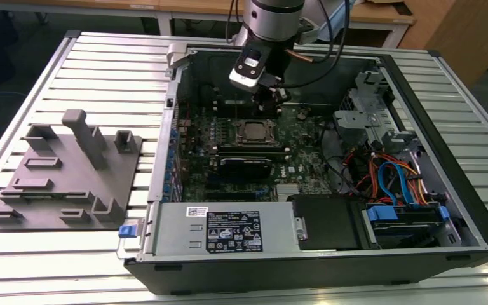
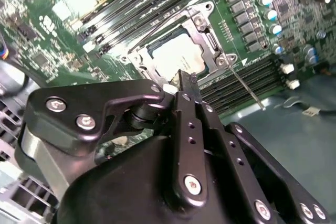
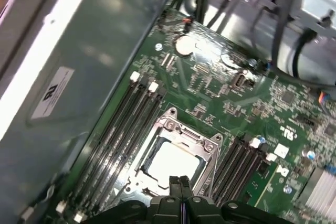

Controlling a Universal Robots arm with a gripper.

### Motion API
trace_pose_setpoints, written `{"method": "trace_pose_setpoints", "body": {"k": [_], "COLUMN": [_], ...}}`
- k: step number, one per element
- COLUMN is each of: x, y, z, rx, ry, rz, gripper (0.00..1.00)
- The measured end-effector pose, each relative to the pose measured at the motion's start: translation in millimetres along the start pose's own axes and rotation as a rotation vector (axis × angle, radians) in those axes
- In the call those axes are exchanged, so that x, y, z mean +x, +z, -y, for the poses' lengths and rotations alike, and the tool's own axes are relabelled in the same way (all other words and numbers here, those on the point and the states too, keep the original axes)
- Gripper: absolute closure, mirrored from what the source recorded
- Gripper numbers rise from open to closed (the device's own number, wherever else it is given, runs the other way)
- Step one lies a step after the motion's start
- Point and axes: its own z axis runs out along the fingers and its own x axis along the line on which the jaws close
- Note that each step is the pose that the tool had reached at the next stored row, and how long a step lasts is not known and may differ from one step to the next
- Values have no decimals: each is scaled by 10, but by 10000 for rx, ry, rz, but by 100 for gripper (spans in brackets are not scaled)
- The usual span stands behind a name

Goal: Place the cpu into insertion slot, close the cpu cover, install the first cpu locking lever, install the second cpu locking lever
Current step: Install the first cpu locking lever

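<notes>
Silver-beige metal marks the cpu [image 3: 170, 162], which lies flat in its socket on the green board. The grey cover [image 3: 184, 129] appears to be folded down around it, so the pale face shows through the square window. In the exterior view the socket sits toward the far middle of the open computer case [image 1: 312, 270], which rests on a slatted counter [image 1: 83, 57].

The hand [image 2: 186, 77] hovers just above one edge of the socket. Its two black fingers are pressed together with nothing between them.

A thin metal rod [image 2: 247, 85] runs out from a corner of the cover. I take it for a locking lever, and it looks unlatched, though I cannot be sure.

By my judgement the cpu is light, stiff and thin, with a smooth face that would slip under a pinch from above. It is best held by two opposite edges, since its underside is likely delicate. The cover looks like springy sheet metal and is best pressed on its rim, not on the chip. The rod should flex a little and is best taken near its free end.
</notes>
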Motion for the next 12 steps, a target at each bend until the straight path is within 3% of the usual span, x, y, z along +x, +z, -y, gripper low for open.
{"method": "trace_pose_setpoints", "body": {"k": [7,12], "x": [0,0], "y": [2,1], "z": [0,0], "rx": [-12,-13], "ry": [-1171,-1318], "rz": [1,1], "gripper": [90,90]}}
